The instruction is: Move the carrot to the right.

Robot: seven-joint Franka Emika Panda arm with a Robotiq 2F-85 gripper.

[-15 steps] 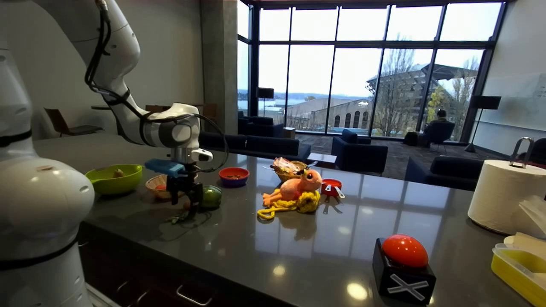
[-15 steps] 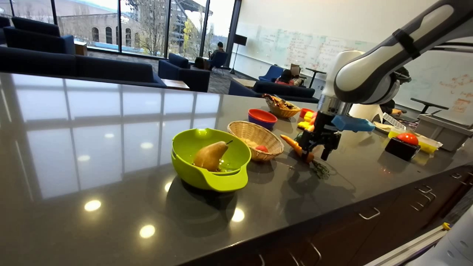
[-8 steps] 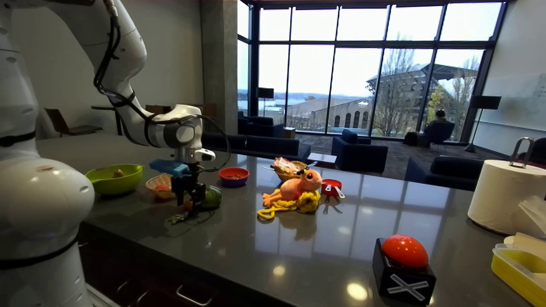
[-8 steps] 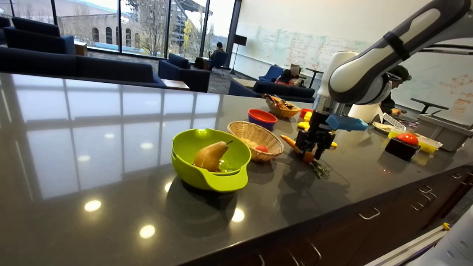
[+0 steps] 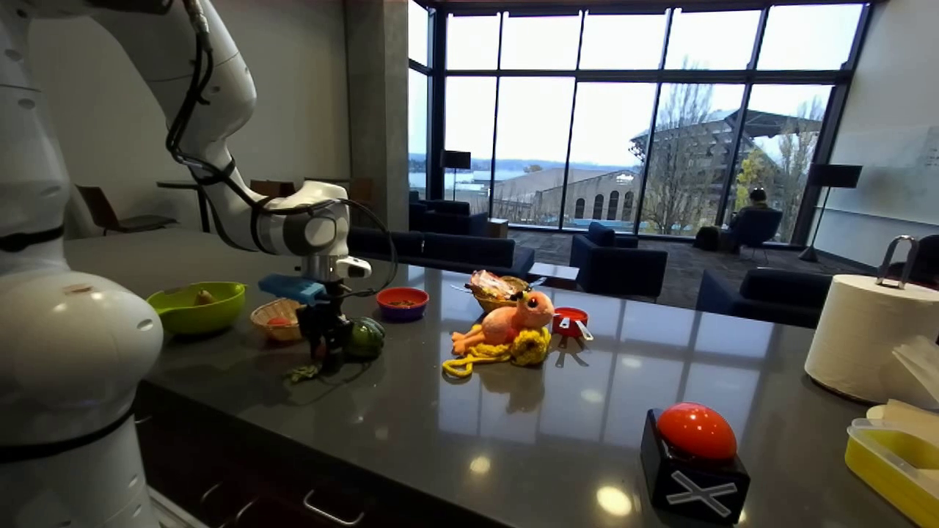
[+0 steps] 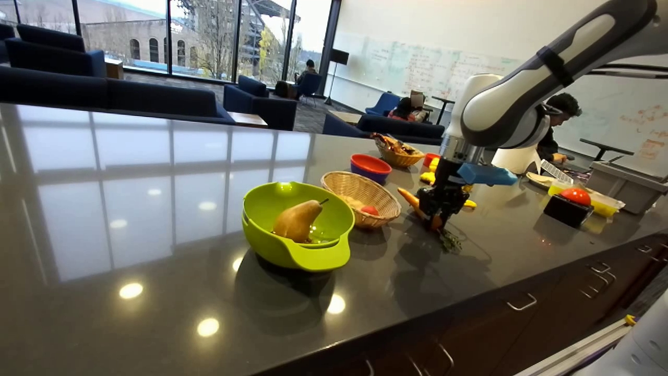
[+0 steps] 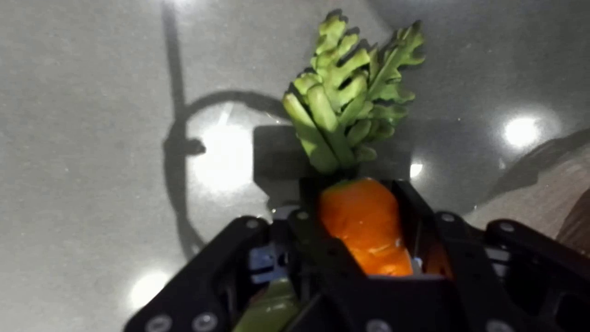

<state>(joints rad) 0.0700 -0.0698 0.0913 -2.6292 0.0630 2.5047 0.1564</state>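
The orange carrot (image 7: pixel 366 226) lies on the grey countertop, its leafy green top (image 7: pixel 343 97) pointing away from the jaws in the wrist view. My gripper (image 7: pixel 356 189) is shut on the carrot's thick end, a finger pressed against each side. In an exterior view the carrot's slim tip (image 6: pixel 408 197) sticks out past the gripper (image 6: pixel 441 216), towards the wicker basket. From another side, the gripper (image 5: pixel 323 352) hides most of the carrot and only its leaves (image 5: pixel 302 374) show clearly.
Close beside the gripper sits a green round vegetable (image 5: pixel 364 337). A wicker basket (image 6: pixel 360 196), a green bowl with a pear (image 6: pixel 334 256) and a red-and-purple bowl (image 5: pixel 402 308) stand nearby. Farther along are a plush toy (image 5: pixel 510 323) and a red button box (image 5: pixel 693 469).
The gripper has shifted slightly over the carrot and its jaws have gone from open to shut on it. The carrot has turned a little, and the green vegetable has been nudged slightly.
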